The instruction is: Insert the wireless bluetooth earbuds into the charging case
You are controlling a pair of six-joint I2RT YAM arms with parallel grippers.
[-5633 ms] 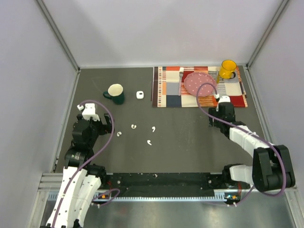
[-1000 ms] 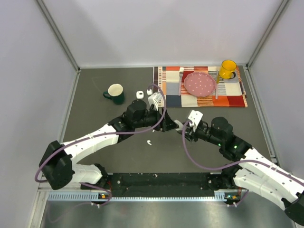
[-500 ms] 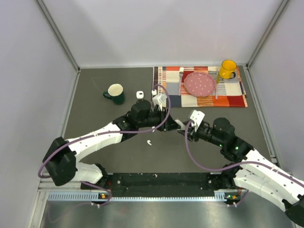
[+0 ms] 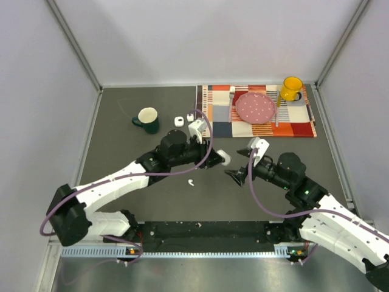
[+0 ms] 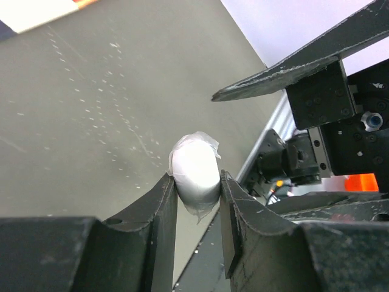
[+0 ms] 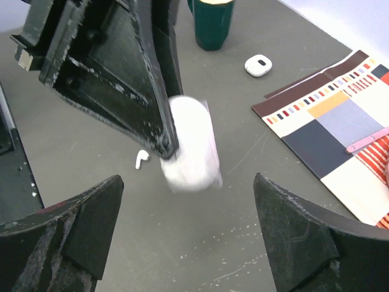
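The left gripper (image 5: 196, 179) pinches the charging case (image 5: 193, 159) across its rounded sides; it is likely light, hard and slippery. The right gripper (image 6: 186, 188) is spread.

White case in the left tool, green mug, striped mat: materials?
White case: likely smooth plastic, soft sheen, maybe clear film at edges. Green mug: probably glazed ceramic, glossy dark wall. Striped mat: seems fabric, flat matte colour blocks.
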